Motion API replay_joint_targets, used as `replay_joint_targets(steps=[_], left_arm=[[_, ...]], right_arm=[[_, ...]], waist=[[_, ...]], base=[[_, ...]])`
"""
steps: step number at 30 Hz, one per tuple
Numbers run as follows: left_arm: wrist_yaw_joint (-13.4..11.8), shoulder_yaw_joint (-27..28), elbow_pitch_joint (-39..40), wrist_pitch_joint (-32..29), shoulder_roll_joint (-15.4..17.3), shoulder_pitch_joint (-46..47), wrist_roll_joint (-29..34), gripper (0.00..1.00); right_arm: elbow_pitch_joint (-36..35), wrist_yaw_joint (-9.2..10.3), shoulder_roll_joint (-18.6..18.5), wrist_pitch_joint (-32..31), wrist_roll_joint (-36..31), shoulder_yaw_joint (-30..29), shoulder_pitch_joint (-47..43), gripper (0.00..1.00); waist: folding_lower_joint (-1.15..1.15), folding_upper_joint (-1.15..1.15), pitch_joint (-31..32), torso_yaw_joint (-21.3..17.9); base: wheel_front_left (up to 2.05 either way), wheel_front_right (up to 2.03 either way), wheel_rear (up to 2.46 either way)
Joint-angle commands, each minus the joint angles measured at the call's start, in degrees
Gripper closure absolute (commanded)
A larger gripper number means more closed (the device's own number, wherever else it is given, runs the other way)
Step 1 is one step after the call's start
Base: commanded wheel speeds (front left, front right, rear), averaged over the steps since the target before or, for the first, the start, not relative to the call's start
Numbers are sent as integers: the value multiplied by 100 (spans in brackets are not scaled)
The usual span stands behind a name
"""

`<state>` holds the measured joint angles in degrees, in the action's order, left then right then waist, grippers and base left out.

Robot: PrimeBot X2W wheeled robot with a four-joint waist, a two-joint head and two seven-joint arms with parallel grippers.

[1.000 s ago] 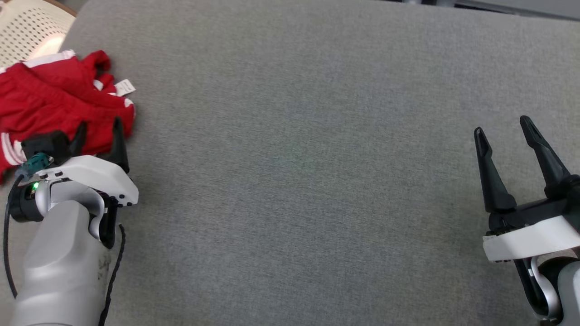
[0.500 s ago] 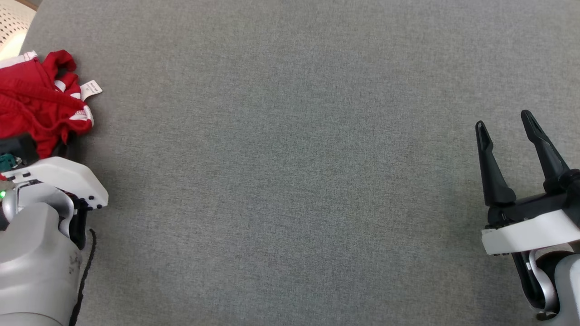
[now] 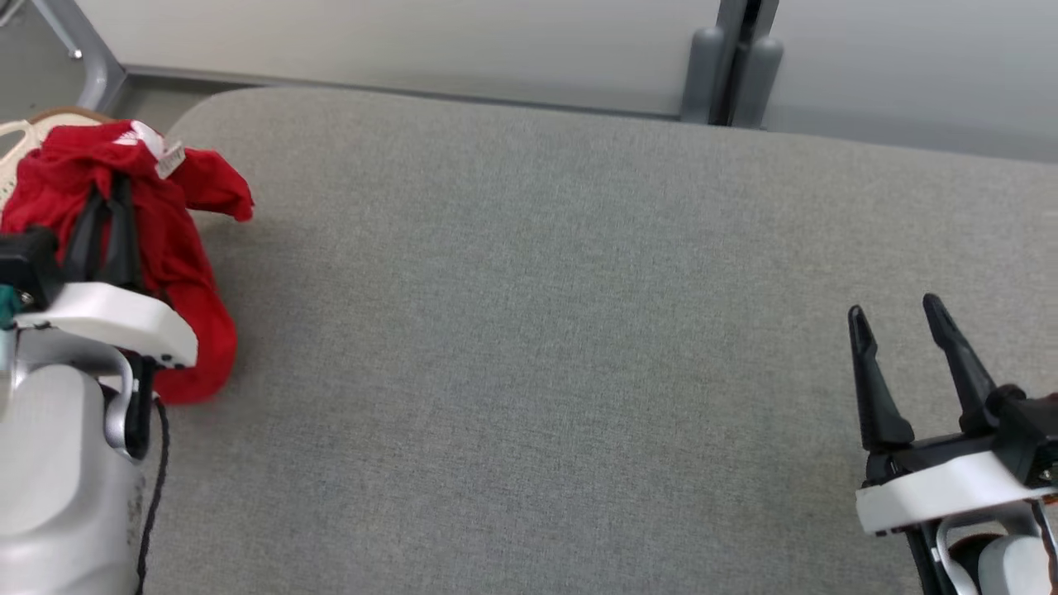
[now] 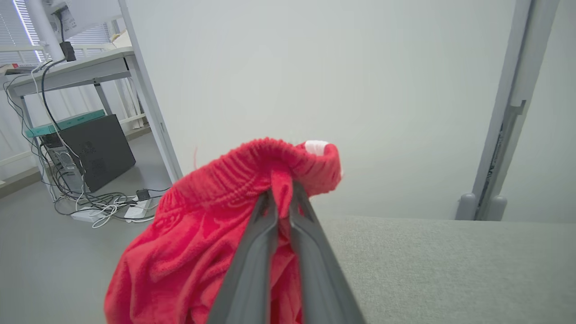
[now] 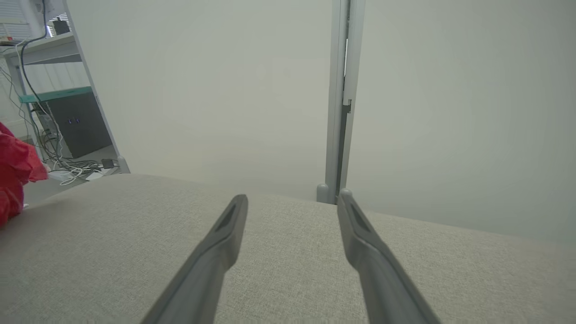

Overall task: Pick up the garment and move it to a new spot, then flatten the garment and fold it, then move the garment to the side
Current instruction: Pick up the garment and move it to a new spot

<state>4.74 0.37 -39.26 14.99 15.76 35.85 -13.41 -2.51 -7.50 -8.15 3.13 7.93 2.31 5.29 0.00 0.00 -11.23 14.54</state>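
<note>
The left fingers (image 4: 258,256) are clamped on the waistband of the red garment (image 4: 189,243), which is held bunched over the bench's (image 3: 537,330) far-left corner. The right fingers (image 5: 216,256) are spread and empty at near right. The cloth is judged light, soft and limp; the waistband is favoured for holding. Open room is noted rightward; the left edge lies close.

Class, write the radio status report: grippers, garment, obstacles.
Left gripper shut on garment. Right gripper open, holding nothing. Garment hangs bunched over cushion's left end. No obstacle seen.
</note>
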Motion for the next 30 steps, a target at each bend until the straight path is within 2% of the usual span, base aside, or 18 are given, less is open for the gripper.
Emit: replay_joint_targets(steps=[1, 4, 10, 13, 14, 18, 24, 30], left_arm=[[4, -39, 255, 26, -39, -236, 59, 100], [-44, -180, 1085, -1, -136, -830, 149, 100], [-135, -478, 2489, -397, -380, -1757, 187, 100], [-75, -793, 3129, -651, -558, -2104, 209, 100], [-75, -793, 3129, -651, -558, -2104, 209, 100], [43, -1408, 3653, -994, -813, -2318, 238, 100], [219, -2630, 3552, -1232, -1139, -1984, 133, 100], [266, -3602, 2815, -1195, -1240, -1379, -144, 100]], right_arm=[[29, 2, 36, 36, 3, -11, -143, 0], [37, 2, 138, 29, -6, -31, -394, 0], [-77, 2, 261, -58, -10, -77, -679, 0], [-143, 2, 291, -96, -19, -89, -751, 0], [-143, 2, 291, -96, -19, -89, -751, 0], [-232, 1, 323, -124, -17, -57, -640, 0], [-241, 1, 357, -77, 33, -10, -409, 0], [-97, 1, 387, 64, 107, 0, -221, 0]], waist=[[0, 0, 485, -76], [0, 0, 845, -224], [0, 0, 1070, -527], [0, 0, 1060, -715], [0, 0, 1060, -715], [0, 0, 906, -1101], [0, 0, 508, -1884], [0, 0, -3, -2634]], base=[[0, 0, 0], [0, 0, 0], [0, 0, 0], [0, 0, 0], [0, 0, 0], [0, 0, 0], [0, 0, 0], [0, 0, 0]])
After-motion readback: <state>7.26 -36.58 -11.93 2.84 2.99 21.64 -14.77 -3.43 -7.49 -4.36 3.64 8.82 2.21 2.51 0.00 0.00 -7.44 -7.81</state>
